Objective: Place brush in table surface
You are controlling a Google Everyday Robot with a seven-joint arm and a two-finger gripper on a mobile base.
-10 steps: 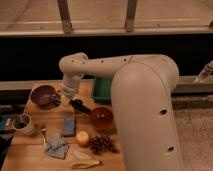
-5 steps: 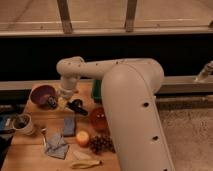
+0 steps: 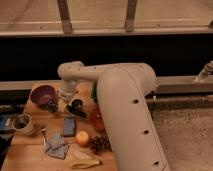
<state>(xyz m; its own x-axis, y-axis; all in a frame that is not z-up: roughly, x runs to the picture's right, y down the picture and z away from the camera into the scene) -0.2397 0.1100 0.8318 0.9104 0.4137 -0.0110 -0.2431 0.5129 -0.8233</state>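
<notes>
My gripper (image 3: 64,102) is low over the back of the light-brown wooden table surface (image 3: 30,150), just right of a purple bowl (image 3: 42,94). A slim dark shape that looks like the brush (image 3: 78,111) lies slanted at the gripper's right side, on or just above the wood. I cannot tell whether it is held. My big white arm (image 3: 125,110) hides the table's right part.
A mug (image 3: 22,123) stands at the left edge. A blue sponge (image 3: 69,126), a grey cloth (image 3: 56,147), an orange fruit (image 3: 82,138), grapes (image 3: 100,144), a banana (image 3: 86,162) and a red bowl (image 3: 95,120) lie in front. A green bin edge (image 3: 93,92) shows behind.
The arm has moved lower. The gripper has come down beside the purple bowl, closer to the wood. The table's objects have not moved.
</notes>
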